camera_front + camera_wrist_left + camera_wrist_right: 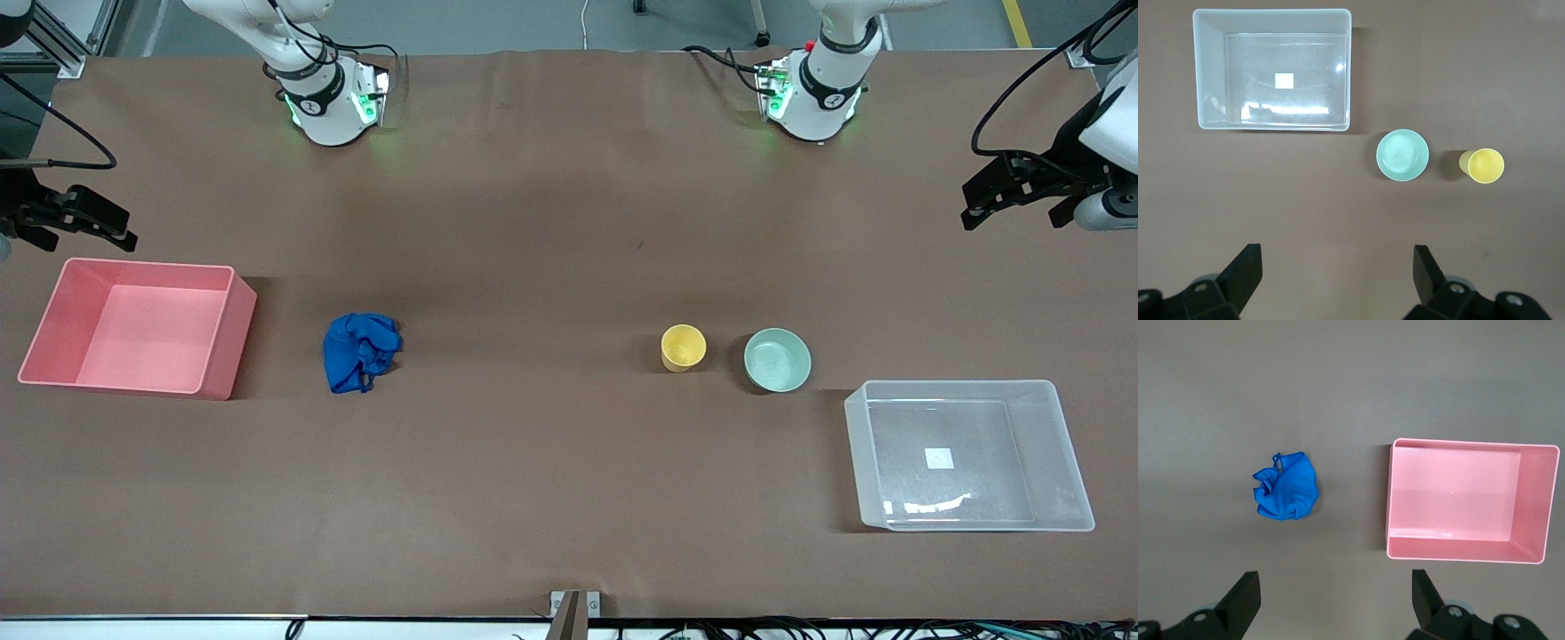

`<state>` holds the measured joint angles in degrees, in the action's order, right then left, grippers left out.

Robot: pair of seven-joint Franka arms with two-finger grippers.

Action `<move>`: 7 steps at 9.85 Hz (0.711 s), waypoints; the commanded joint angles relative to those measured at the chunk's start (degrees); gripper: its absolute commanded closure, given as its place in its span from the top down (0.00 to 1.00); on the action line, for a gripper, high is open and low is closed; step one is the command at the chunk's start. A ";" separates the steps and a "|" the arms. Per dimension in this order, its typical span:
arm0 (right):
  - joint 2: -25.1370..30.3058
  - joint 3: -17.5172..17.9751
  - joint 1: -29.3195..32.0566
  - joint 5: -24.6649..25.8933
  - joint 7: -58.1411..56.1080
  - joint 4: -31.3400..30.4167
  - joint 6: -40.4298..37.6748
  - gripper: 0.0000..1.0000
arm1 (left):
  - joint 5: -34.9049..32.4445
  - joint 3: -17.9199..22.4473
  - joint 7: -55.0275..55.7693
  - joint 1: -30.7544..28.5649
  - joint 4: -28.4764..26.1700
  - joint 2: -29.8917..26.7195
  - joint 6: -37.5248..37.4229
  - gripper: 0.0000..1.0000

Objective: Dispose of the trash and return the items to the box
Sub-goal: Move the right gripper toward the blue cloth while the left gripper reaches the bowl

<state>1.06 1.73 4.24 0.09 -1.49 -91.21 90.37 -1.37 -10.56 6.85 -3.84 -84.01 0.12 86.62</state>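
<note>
Even overhead light, all views sharp. Glare streaks on the clear box (1062, 444) base; soft short shadows beside pink bin (227, 342), yellow cup (683, 346), green bowl (777, 359).

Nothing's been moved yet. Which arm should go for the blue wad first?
Probably the right. The right gripper hangs open at the pink bin's end, and the blue wad lies beside that bin. The left gripper, also open, waits near the clear box.

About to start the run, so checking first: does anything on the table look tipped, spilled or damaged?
Nothing stands out. The yellow cup and mint bowl sit upright beside the clear box; the blue wad lies near the pink bin.
</note>
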 commanded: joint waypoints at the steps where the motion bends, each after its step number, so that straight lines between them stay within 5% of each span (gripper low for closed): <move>1: 0.78 0.82 1.21 -0.97 -0.62 -0.89 -0.02 1.00 | 0.06 0.10 -0.43 -0.20 -1.42 0.05 -0.31 1.00; 7: 0.52 0.82 1.13 -0.97 -0.62 -2.30 1.64 1.00 | 0.14 0.10 0.71 0.06 -2.03 5.84 2.93 1.00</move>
<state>1.04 1.73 4.24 0.09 -1.49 -91.92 90.68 -1.37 -10.49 6.94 -3.90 -84.55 3.61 87.93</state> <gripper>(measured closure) 0.000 0.000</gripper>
